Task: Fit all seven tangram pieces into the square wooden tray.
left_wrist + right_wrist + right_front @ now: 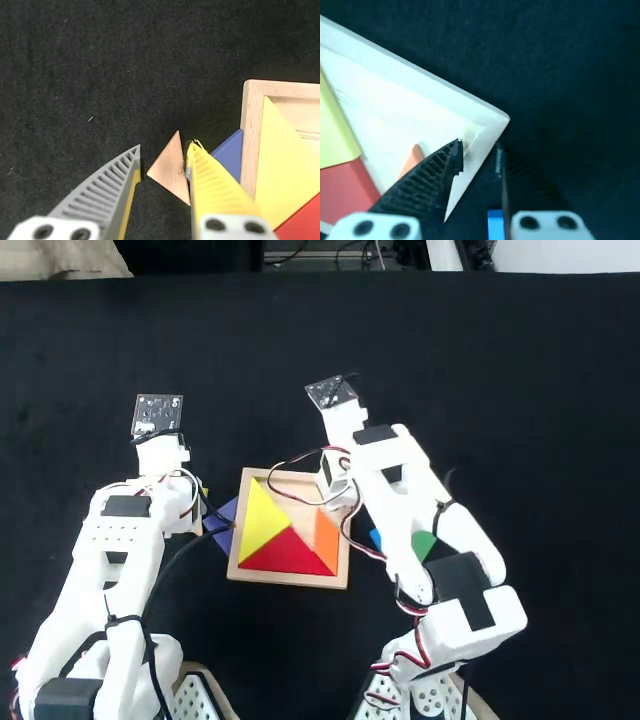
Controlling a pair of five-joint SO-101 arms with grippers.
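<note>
We see the square wooden tray (pixel 288 578) mid-frame on the black tabletop (pixel 520 390), holding a yellow triangle (pixel 262 520), a red triangle (pixel 288 550) and an orange parallelogram (pixel 325 535). The left end effector (pixel 165 147) is spread around a tan triangle (pixel 172 167). The right end effector (pixel 477 150) is spread astride the tray's corner rim.

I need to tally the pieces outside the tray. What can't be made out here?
- High view: the green piece and light blue piece lie mostly under the right arm; shapes hidden.
- High view: the same arm covers the far right corner of the tray.
- The dark blue piece beside the tray: the left arm hides part in the high view; the yellow jaw covers an edge in the left wrist view.
</note>
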